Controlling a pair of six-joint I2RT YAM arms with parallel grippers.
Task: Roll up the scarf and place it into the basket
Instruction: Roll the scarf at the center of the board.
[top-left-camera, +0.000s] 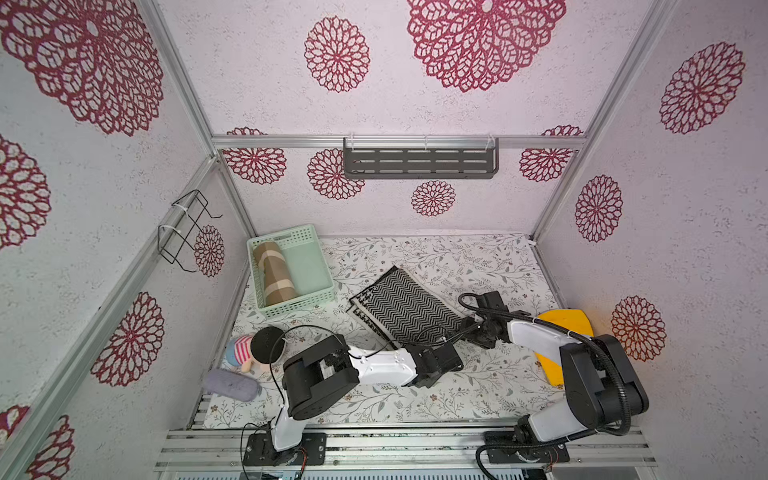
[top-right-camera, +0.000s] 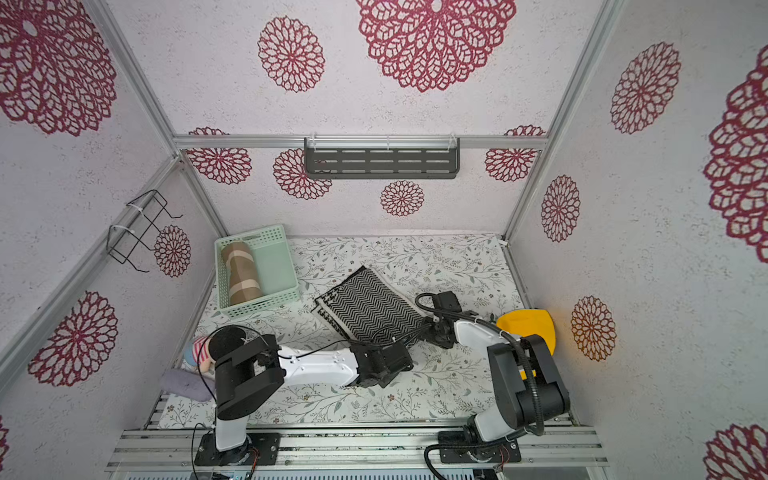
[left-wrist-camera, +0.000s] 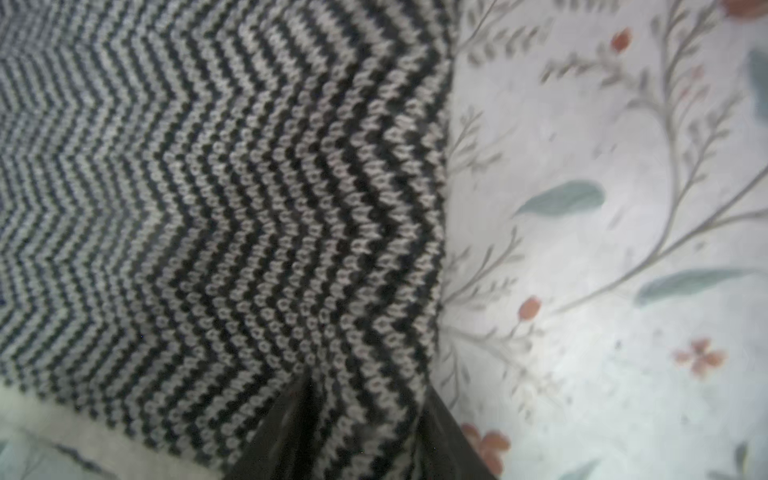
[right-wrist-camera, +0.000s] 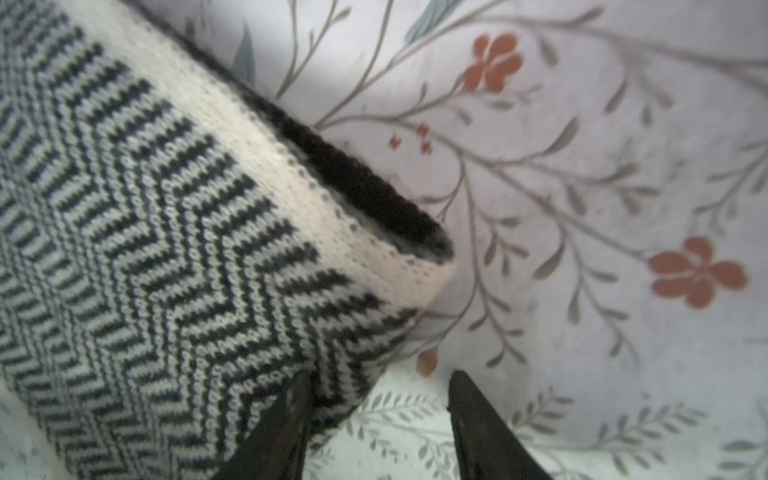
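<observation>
The scarf, black-and-white herringbone with a cream border, lies folded flat mid-table. My left gripper is at its near edge. In the left wrist view the gripper is closing on a bunch of the scarf. My right gripper stands open at the scarf's near right corner, with one finger against the knit and tablecloth showing between the fingers. The mint-green basket stands at the back left.
A brown-and-beige roll lies in the basket. A striped doll and a lilac pouch lie near the left arm's base. A yellow object sits behind the right arm. A dark grey shelf and a wire rack hang on the walls.
</observation>
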